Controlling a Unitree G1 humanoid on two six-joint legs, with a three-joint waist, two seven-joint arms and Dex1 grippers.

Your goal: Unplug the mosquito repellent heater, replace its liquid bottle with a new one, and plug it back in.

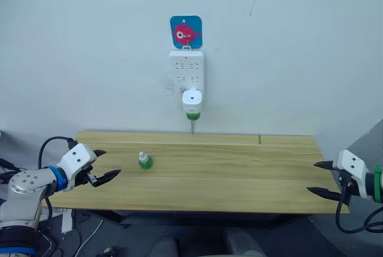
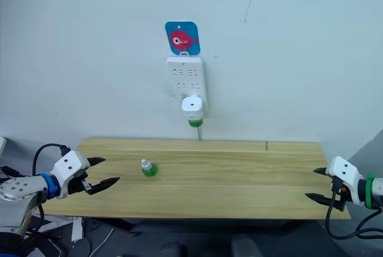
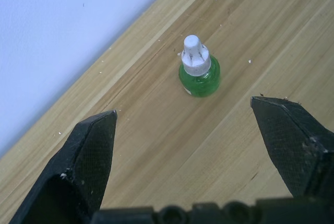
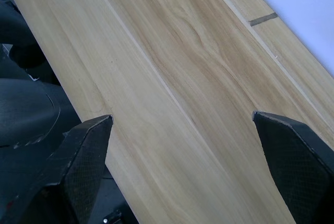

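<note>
Hanging high in the middle of the frame, the mosquito repellent heater (image 1: 191,99) was plugged into the lower part of a white power strip (image 1: 186,72) on the wall, under a blue tag with a pink fish (image 1: 186,32). Its liquid bottle (image 1: 192,115) showed as a green stub under the white body, seated in the unit. So by the look of things nothing of the task had been done: the heater was not unplugged and no bottle had been swapped.

The new one (image 1: 145,160), green with its white cap on, stood upright on the bench (image 1: 239,176), left of centre and well below the heater. In the left wrist view it stood between and beyond the two black fingers, clear of both.

The left tool (image 1: 103,166) hovered at the lower left of the frame, near the bench's left end, its fingers spread apart and empty. The right tool (image 1: 319,178) sat at the lower right, at the bench's right end, likewise spread wide and holding nothing, with bare wood before it.

All steps looked outstanding: pulling the heater from the strip, unscrewing the old bottle, uncapping and fitting the fresh one, and plugging back in.
</note>
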